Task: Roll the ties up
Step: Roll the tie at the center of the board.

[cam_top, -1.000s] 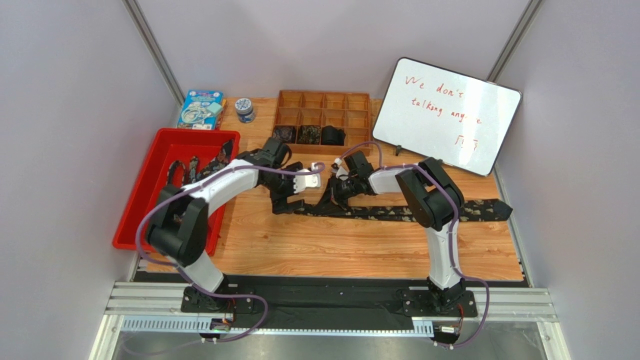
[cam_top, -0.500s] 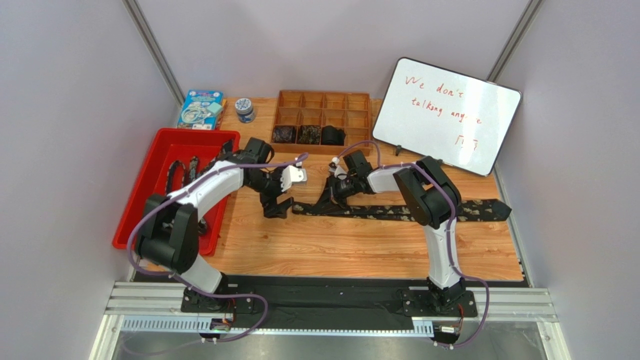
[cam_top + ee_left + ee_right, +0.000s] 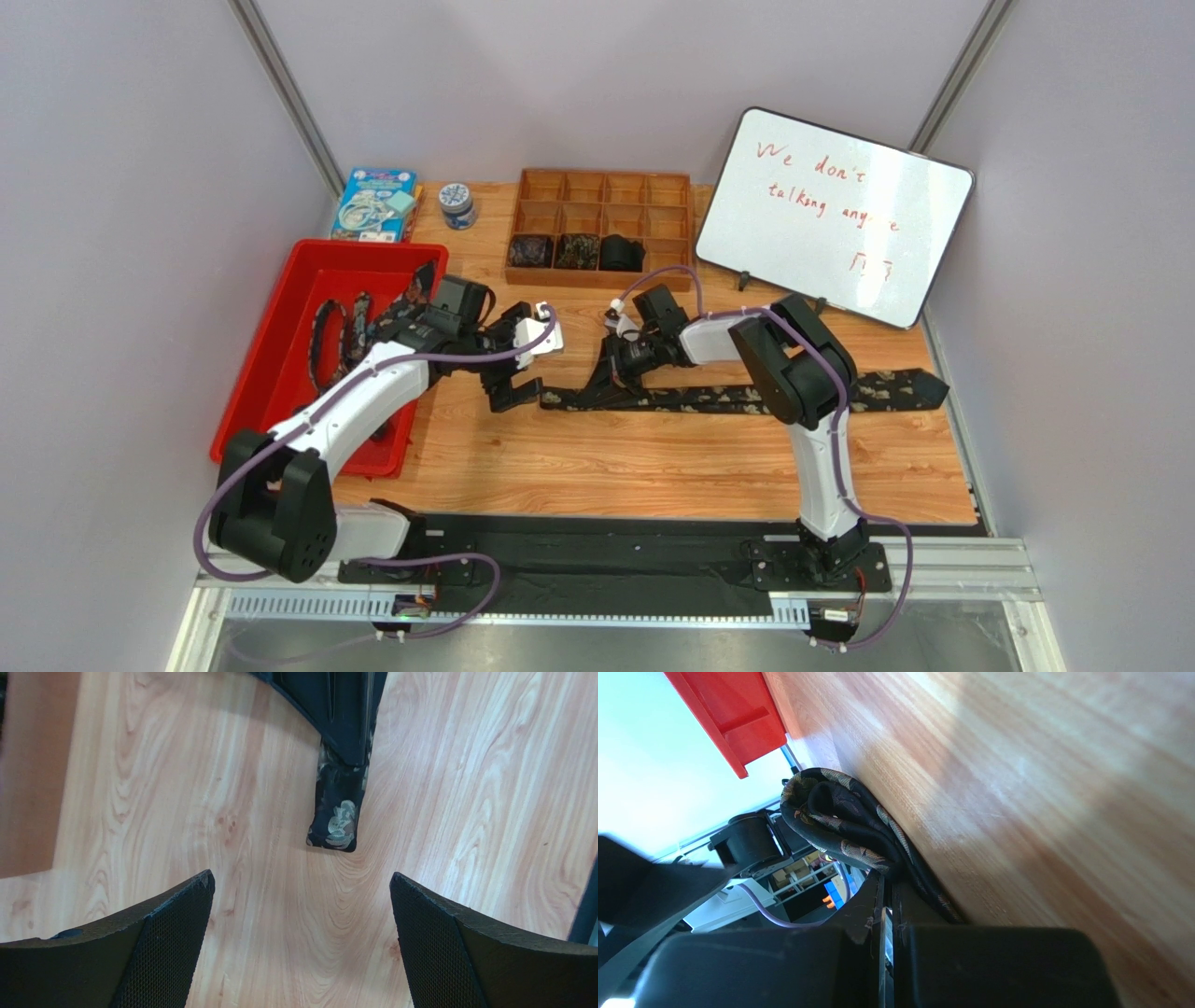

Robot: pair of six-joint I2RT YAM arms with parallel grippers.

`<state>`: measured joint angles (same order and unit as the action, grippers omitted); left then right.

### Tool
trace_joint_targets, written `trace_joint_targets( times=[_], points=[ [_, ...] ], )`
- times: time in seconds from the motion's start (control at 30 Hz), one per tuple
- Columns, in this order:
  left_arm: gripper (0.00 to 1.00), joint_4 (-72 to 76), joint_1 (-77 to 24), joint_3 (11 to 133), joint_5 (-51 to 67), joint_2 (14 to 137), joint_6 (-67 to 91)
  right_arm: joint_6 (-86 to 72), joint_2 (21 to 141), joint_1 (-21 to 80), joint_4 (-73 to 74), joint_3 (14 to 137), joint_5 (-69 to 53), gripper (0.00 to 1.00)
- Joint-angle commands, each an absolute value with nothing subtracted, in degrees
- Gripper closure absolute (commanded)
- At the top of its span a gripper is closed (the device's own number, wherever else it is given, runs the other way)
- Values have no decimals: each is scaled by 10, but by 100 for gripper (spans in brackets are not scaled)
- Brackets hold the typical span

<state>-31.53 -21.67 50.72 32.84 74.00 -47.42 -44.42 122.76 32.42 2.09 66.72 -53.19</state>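
Starting at the near side: the tie (image 3: 701, 401) lies stretched across the middle of the worktop (image 3: 631, 476), and its wide end runs out toward the right edge. The right gripper (image 3: 887, 903) is clenched on the fabric close to the narrow end, with a loose fold bunched up against its fingers. The narrow tip (image 3: 335, 815) pokes out flat on the wood just past it. The left gripper (image 3: 300, 882) hangs above that tip, spread wide with nothing in it.

Things I'd worry about:

- That fold looks floppy rather than a tight core. If the right gripper turns now, I reckon it twists the fabric into a rope instead of coiling it.
- The long tail is free. Any pull probably drags it sideways, or off the right edge, so the roll comes out crooked.
- If the left fingers come down wide of the tip, they'd only pinch wood, or shove the tip under.

Further back, the red tray (image 3: 253, 406) on the left edge holds spare ties (image 3: 337, 329) right beside the left arm, so snagging one seems possible. At the far edge, the wooden organizer (image 3: 603, 189) has three coils (image 3: 575, 252) in its near row.
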Motion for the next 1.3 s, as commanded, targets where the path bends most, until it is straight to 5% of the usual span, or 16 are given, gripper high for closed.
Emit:
trace_joint_targets(
  times=[0.0, 0.13, 0.43, 0.83, 1.27],
  points=[
    [2, -248, -244, 466, 341, 722, -507, -423, 1252, 332, 36, 648, -492, 100],
    [14, -258, -294, 468, 303, 770, -511, -446, 1258, 339, 12, 642, -507, 100],
    [15, -267, -305, 477, 257, 844, -519, -457, 1254, 345, -16, 620, -523, 100],
    [56, -256, -310, 488, 242, 851, -501, -456, 1267, 340, -12, 617, -525, 100],
    [62, -327, -364, 649, 307, 953, -435, -459, 1257, 341, -2, 637, -519, 100]
  ],
)
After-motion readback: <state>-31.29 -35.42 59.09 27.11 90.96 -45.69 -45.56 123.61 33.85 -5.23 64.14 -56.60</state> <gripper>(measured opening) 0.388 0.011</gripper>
